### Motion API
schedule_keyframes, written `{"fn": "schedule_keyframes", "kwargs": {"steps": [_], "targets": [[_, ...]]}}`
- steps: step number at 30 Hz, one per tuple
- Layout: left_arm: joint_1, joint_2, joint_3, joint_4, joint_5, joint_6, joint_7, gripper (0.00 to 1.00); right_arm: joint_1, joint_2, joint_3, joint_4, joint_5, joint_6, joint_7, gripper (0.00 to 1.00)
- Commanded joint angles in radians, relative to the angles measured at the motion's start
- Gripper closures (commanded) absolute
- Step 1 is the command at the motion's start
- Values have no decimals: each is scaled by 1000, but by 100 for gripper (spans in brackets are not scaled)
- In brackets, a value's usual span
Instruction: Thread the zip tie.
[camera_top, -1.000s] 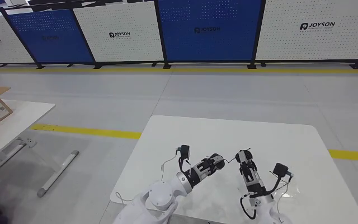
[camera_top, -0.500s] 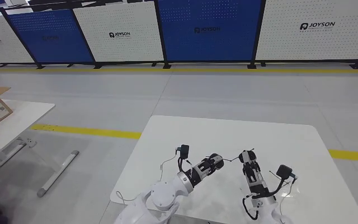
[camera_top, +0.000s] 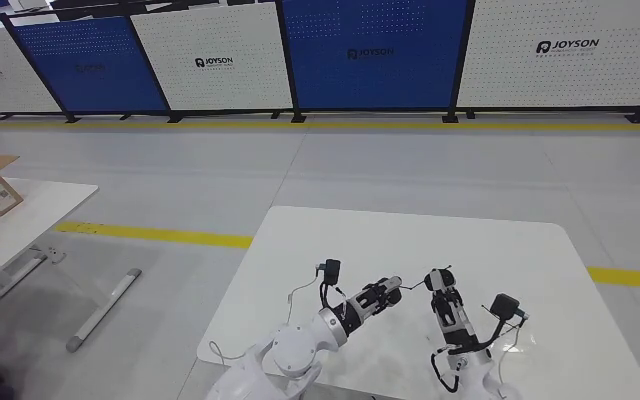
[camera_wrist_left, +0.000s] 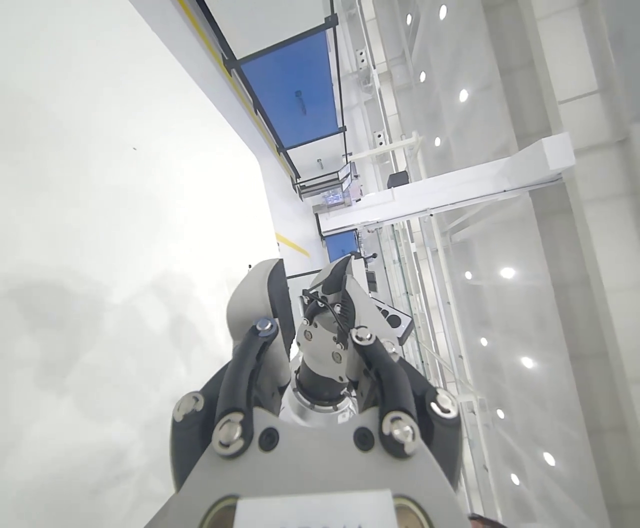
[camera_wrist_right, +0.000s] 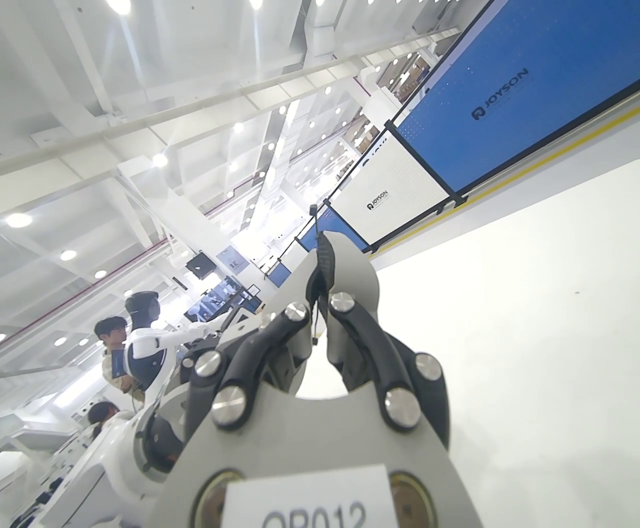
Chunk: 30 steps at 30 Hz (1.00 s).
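Over the near middle of the white table (camera_top: 330, 240), my two grippers face each other a short way apart. My right gripper (camera_wrist_right: 327, 240) is shut on the thin black zip tie (camera_wrist_right: 315, 220); its small head sticks out past the fingertips and its tail hangs down between the finger links. In the top view the zip tie (camera_top: 412, 286) shows as a fine dark line running from the right gripper (camera_top: 437, 278) toward the left gripper (camera_top: 393, 291). My left gripper (camera_wrist_left: 305, 267) is open, and the right arm's wrist shows through the gap between its fingers.
The table's near and left edges lie close to the arms, with bare surface toward the far side and right. Another white table (camera_top: 30, 205) stands at the left edge. Blue and white pegboard partitions (camera_top: 370, 50) close off the back.
Both arms have shifted only slightly. The right gripper has barely moved, with the zip tie in it, and the left gripper stays close in front of it.
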Motion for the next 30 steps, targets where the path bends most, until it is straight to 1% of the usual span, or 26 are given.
{"fn": "schedule_keyframes", "kwargs": {"steps": [1,5,10,14,16,18,20,30], "targets": [[1,0,1,0,4,-1,0,79,-2,0,0,-3,-8,0,-6,100],[0,-2,12,3,25,6,-2,79,-6,0,-2,-6,-28,0,-19,100],[-8,-6,24,10,26,10,-4,79,-7,-2,-4,-5,-36,0,-23,100],[-15,-8,29,17,25,12,-4,82,-7,-4,-4,-4,-38,1,-20,100],[-18,-9,29,19,23,13,-3,86,-7,-5,-3,-3,-37,0,-20,100],[-19,-10,29,20,21,13,-1,96,-6,-5,-3,-2,-35,0,-19,100],[-20,-11,29,21,21,12,-1,100,-5,-6,-2,-1,-34,0,-18,100],[-17,-14,29,17,19,-4,-2,100,-1,-7,-4,5,-35,0,-2,100]]}}
